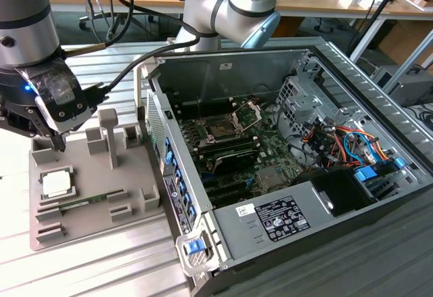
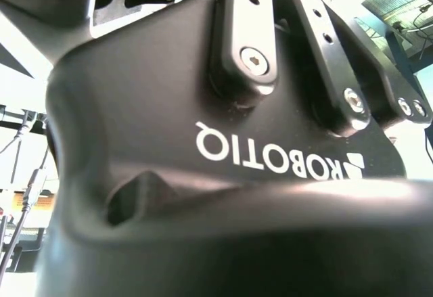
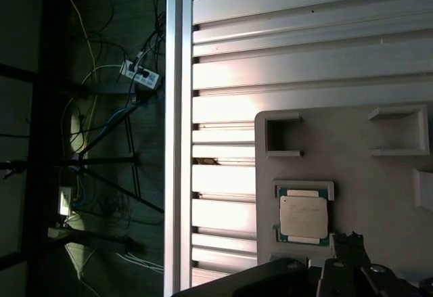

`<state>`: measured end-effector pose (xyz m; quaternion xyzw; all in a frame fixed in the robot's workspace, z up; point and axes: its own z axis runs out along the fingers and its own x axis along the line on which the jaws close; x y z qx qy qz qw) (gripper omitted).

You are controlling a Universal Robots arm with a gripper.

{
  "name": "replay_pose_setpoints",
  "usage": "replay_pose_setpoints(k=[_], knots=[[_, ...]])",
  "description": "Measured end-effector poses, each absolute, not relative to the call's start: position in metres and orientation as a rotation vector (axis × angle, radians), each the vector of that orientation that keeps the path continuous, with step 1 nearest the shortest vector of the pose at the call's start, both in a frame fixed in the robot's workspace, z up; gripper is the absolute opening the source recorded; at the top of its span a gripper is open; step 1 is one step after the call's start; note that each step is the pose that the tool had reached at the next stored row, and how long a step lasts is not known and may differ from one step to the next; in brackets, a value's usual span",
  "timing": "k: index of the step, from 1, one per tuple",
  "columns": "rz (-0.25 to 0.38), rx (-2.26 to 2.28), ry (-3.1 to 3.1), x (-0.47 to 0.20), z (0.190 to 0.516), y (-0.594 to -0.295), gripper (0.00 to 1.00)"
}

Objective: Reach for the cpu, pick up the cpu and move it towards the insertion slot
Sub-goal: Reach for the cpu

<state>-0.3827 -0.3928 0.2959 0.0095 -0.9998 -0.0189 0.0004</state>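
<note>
The pale silvery square cpu (image 1: 57, 183) sits in a recess of a grey plastic fixture (image 1: 101, 199), just below the black gripper (image 1: 49, 134); that is closed. Probably light, stiff and fragile: grip opposite edges.

Gripper (image 1: 46, 129) near cpu (image 1: 56, 184) but apart from it, cpu lying in gray tray (image 1: 128, 182), open computer case (image 1: 223, 60) beside tray, slot (image 1: 220, 129) inside case

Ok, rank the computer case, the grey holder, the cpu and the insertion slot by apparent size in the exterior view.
1. computer case
2. grey holder
3. cpu and insertion slot: these look about alike, and their differing distance from the camera makes ranking unsure.
</note>
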Motion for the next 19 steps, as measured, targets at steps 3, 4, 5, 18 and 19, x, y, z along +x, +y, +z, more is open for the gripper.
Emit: replay_pose_setpoints(k=[3, 4, 5, 18, 19], knots=[[-0.059, 0.030, -3.140, -0.3827, 0.2935, -0.3928, 0.10], [-0.059, 0.030, -3.140, -0.3827, 0.2933, -0.3928, 0.10], [-0.059, 0.030, -3.140, -0.3827, 0.2931, -0.3929, 0.10], [-0.059, 0.030, -3.140, -0.3827, 0.2891, -0.3929, 0.10], [-0.059, 0.030, -3.140, -0.3827, 0.2889, -0.3929, 0.10]])
